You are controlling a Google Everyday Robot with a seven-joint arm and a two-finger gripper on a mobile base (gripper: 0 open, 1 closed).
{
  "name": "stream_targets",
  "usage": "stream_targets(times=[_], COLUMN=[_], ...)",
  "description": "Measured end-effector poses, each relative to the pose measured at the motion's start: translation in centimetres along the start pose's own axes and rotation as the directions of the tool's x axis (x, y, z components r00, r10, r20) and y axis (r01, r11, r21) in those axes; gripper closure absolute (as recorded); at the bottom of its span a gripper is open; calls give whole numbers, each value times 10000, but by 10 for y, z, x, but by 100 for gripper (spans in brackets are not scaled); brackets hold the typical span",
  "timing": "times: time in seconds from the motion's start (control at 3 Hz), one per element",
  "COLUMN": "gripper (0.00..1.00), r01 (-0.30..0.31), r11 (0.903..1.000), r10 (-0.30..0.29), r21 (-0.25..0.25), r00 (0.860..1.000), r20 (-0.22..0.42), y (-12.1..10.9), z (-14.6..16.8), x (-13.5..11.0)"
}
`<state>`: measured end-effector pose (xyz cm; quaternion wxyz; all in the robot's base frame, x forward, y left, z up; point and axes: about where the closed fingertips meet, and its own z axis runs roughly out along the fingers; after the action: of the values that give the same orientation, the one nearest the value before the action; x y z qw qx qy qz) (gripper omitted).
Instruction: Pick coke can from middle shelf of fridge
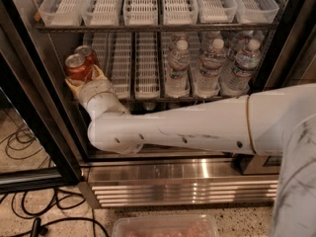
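Nearest the camera, a clear plastic container [165,225] with pinkish contents sat at the bottom edge on the speckled floor [64,201], where black cables [27,216] trailed at the left. Beyond it ran the ribbed steel base panel [187,181] of the fridge [34,112], whose black door frame rose up the left side. The robot's white arm [197,127] crossed from the right above that panel, bent at a rounded elbow low on the left, and turned upward into the cabinet. At its tip, the end effector [84,77] was at the far left front of the middle shelf [143,68], closed on the coke can [76,65]: one tan finger [70,85] lay against the can's left side and the other against its right, so the can stood upright between them with its silver top showing above the wrist. A second red can [88,52] stood just behind and slightly to the right, touching or nearly touching the held one. Farther right on the same surface, the white slotted lane trays lay bare in the centre, and rows of water bottles [212,65] with white caps filled the lanes at the right. Above and farther back, the upper shelf [158,27] carried a row of clear bins [140,6].
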<state>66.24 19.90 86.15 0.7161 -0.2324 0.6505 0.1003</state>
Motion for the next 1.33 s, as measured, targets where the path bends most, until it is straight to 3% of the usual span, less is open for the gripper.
stream_targets(times=[0.67, 1.0, 1.33], gripper=[100, 100, 100], r01=[392, 99, -192], r11=[9947, 9934, 9903], r10=[-443, -204, 9], r21=[-949, -1143, -1379], r00=[9976, 9957, 9913], r20=[-526, -906, -1316], y=[-8, -47, -68], z=[4, -8, -29], x=[-30, -57, -59])
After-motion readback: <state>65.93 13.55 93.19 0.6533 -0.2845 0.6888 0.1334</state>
